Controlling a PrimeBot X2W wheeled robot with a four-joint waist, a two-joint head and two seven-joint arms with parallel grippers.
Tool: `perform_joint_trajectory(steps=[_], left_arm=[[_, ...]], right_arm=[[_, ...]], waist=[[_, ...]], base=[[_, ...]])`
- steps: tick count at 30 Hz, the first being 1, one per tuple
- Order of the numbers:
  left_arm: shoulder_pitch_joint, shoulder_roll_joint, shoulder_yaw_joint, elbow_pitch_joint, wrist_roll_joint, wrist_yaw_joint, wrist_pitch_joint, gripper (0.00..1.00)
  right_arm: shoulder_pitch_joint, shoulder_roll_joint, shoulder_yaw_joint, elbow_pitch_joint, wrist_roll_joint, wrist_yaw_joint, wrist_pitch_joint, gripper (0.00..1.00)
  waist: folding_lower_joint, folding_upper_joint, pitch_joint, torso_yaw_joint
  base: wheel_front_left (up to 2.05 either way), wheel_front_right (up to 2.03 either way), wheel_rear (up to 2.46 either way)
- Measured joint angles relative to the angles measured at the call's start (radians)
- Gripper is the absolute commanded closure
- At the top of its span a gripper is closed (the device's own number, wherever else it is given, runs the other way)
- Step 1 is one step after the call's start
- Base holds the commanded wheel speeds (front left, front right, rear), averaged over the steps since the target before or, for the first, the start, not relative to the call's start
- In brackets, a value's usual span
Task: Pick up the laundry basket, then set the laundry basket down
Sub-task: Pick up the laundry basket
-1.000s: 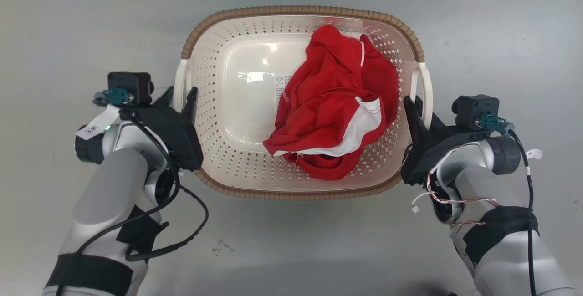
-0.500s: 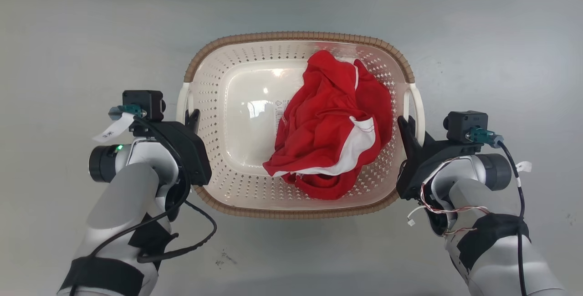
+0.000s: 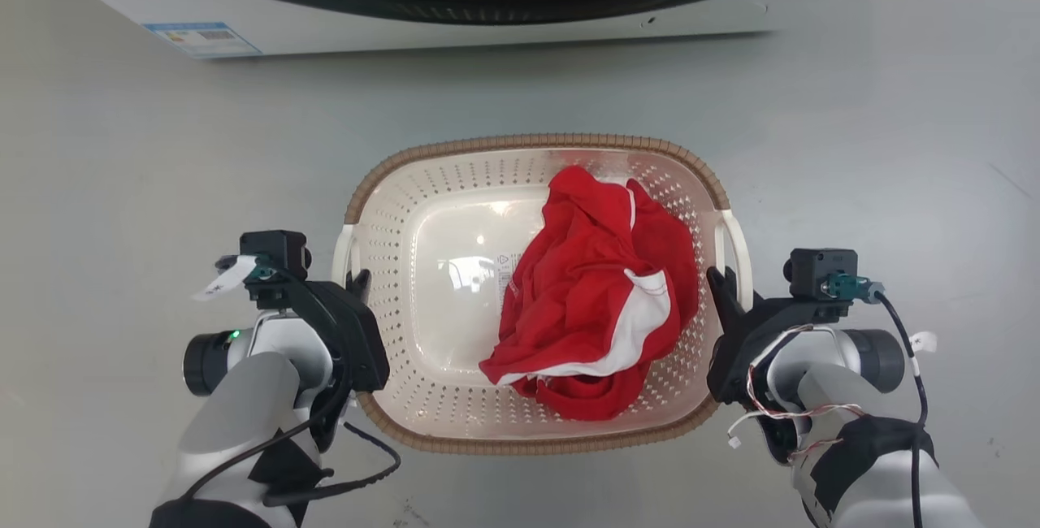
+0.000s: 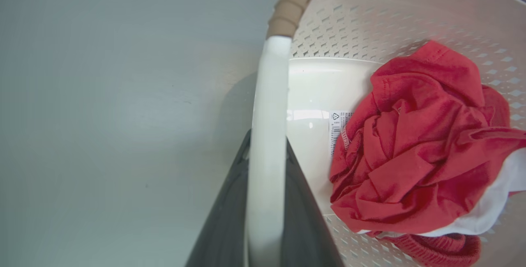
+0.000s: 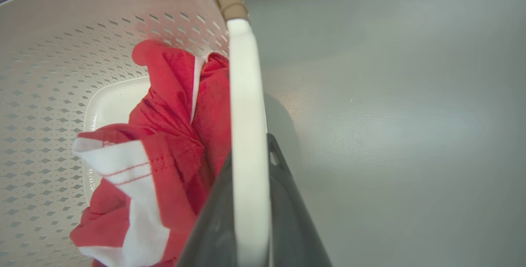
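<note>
A pale grey floor (image 3: 122, 187) is seen across the head view, w/ the white front of a washing machine (image 3: 731, 8) and its dark curved opening cut off by the top edge. A blue label (image 3: 201, 37) is stuck nr the machine's left corner.

The laundry basket (image 3: 406, 211), cream, perforated and trimmed w/ a brown woven-look rim, is placed in front of the machine, well apart from it, btwn the two arms. Whether it is resting on the floor or held clear of it cannot be told.

A crumpled red garment (image 3: 601, 300) w/ white trim is piled in the basket's right half; the left half of the glossy bottom is left bare, and a small printed sticker (image 3: 502, 272) is partly covered by the cloth.

The left handle (image 3: 345, 248) is pinched by the left gripper (image 3: 357, 280): in the left wrist view the white bar (image 4: 269, 94) is flanked tightly by both dark fingers (image 4: 230, 201), the gripper (image 4: 267, 143) closed on it. The right handle (image 3: 735, 244) is clamped likewise by the right gripper (image 3: 719, 280); in the right wrist view the bar (image 5: 242, 74) is squeezed by that gripper (image 5: 248, 152), w/ the garment (image 5: 172, 107) just inside the basket wall (image 5: 61, 53).

A black cable (image 3: 357, 479) is looped below the left forearm.
</note>
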Motion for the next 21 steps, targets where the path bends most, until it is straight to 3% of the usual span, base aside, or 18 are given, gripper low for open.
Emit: perform_joint_trajectory(steps=[21], left_arm=[[0.142, -0.027, -0.018, 0.078, -0.02, -0.008, 0.096, 1.0]], right_arm=[[0.121, 0.019, 0.011, 0.127, 0.048, 0.043, 0.075, 1.0]], waist=[[-0.0001, -0.0001, -0.31, 0.006]], base=[[0.0, 0.0, 0.0]])
